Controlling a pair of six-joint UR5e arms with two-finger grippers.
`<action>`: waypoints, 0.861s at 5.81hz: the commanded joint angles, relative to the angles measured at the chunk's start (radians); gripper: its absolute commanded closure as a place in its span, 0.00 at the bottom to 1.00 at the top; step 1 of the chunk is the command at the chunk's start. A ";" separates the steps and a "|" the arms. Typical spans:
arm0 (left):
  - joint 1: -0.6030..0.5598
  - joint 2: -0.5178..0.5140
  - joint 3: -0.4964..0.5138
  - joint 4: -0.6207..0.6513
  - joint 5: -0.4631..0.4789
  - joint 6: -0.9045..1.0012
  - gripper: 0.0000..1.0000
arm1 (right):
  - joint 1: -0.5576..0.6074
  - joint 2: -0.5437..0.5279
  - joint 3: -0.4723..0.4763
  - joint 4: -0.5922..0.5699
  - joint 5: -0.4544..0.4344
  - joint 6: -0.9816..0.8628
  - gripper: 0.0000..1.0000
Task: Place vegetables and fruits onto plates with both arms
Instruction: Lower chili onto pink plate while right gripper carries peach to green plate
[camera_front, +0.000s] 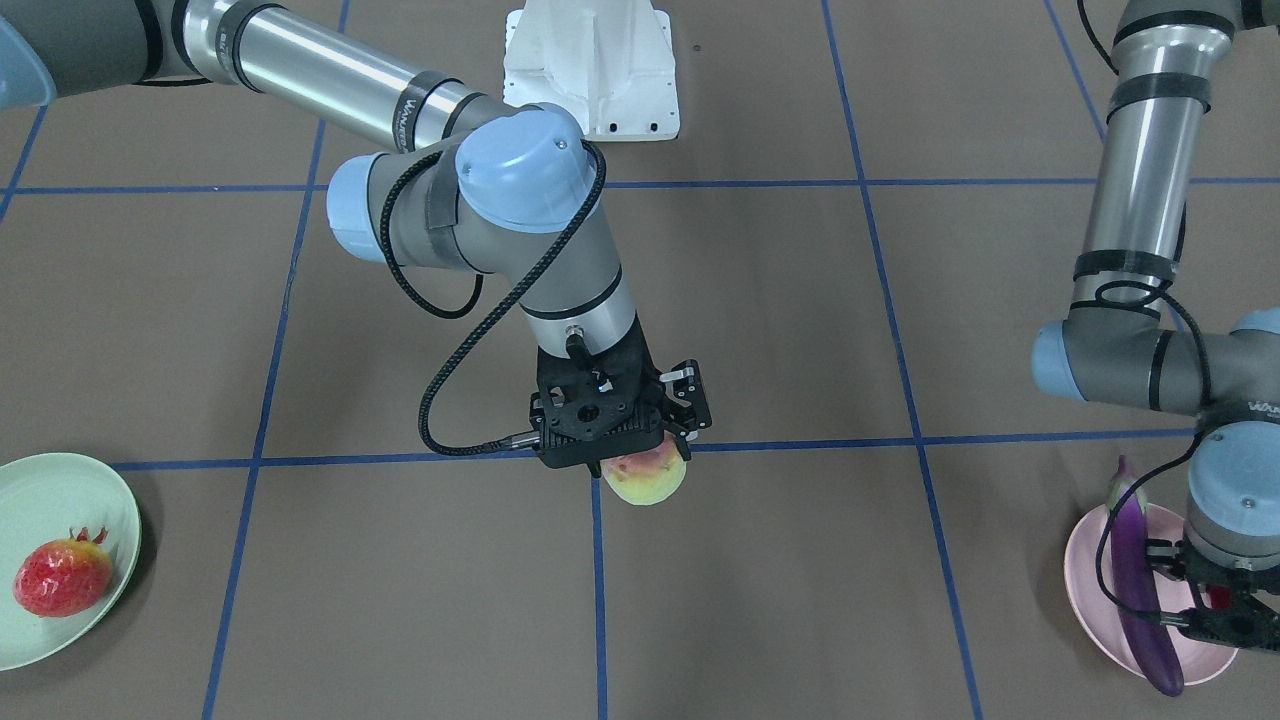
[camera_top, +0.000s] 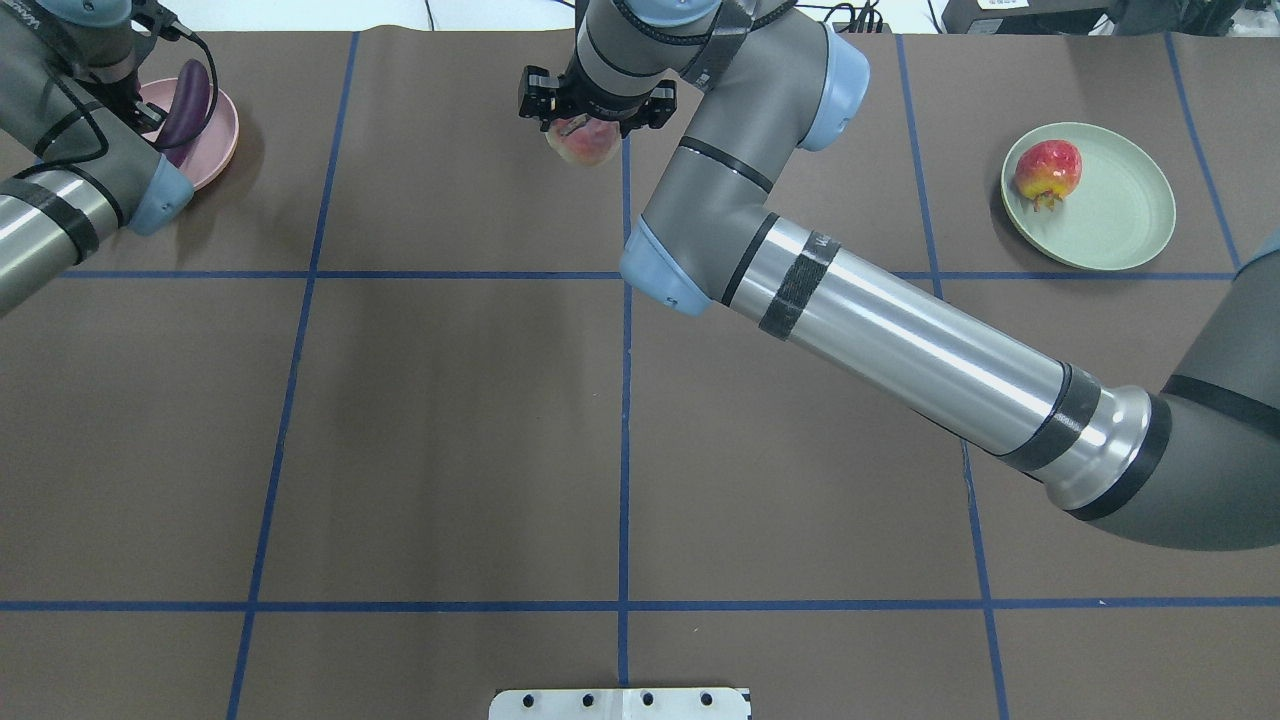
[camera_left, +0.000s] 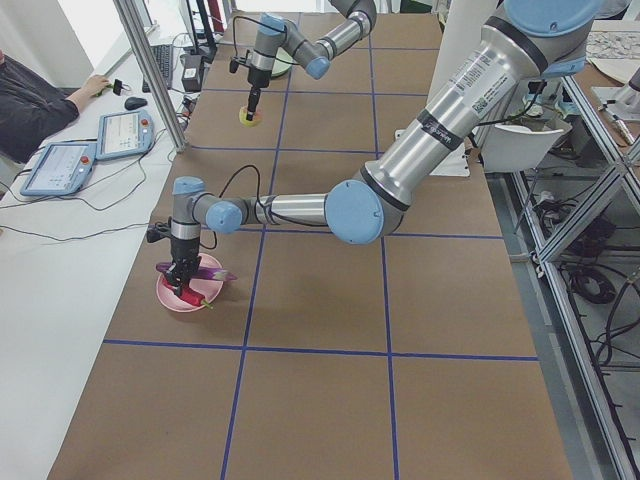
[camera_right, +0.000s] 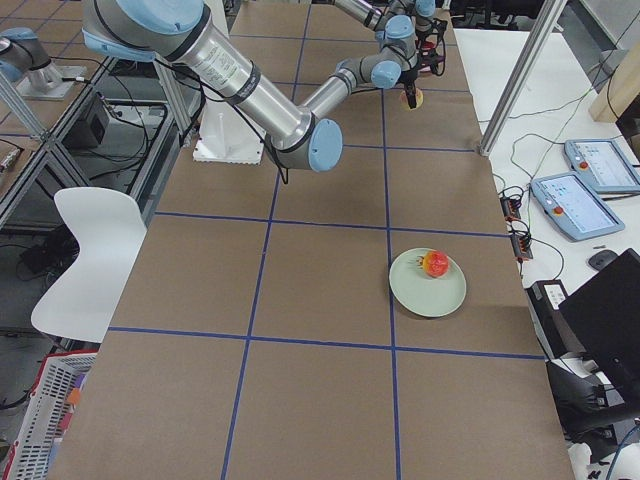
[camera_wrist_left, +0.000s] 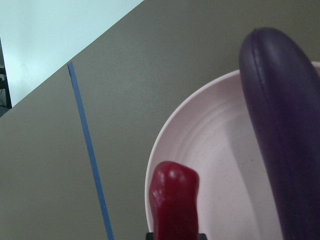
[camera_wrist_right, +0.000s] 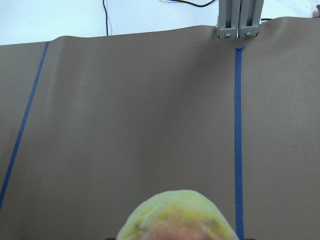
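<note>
My right gripper (camera_front: 640, 455) is shut on the pink-and-yellow-green peach (camera_front: 648, 478) near the table's middle line; it also shows in the overhead view (camera_top: 585, 143). The peach is held clear of the table. My left gripper (camera_front: 1215, 600) is opening to let go of the red chili (camera_wrist_left: 174, 200) over the pink plate (camera_front: 1085, 570). The purple eggplant (camera_front: 1140, 590) lies across that plate beside the chili. The red-orange fruit (camera_front: 62, 577) lies on the mint green plate (camera_front: 60, 480), far from both grippers.
The white robot base (camera_front: 590, 65) stands at the table's robot side. Blue tape lines grid the brown table. An operator (camera_left: 30, 105) and tablets (camera_left: 125, 135) are beyond the far edge by the pink plate (camera_left: 170, 295).
</note>
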 joint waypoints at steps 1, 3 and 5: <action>0.000 -0.022 0.007 -0.004 0.000 -0.050 0.00 | 0.038 -0.014 0.011 -0.010 0.044 -0.015 1.00; -0.042 -0.055 -0.007 0.004 -0.092 -0.060 0.00 | 0.118 -0.071 0.054 -0.048 0.094 -0.076 1.00; -0.055 -0.059 -0.149 0.155 -0.150 -0.060 0.00 | 0.250 -0.180 0.132 -0.183 0.148 -0.401 1.00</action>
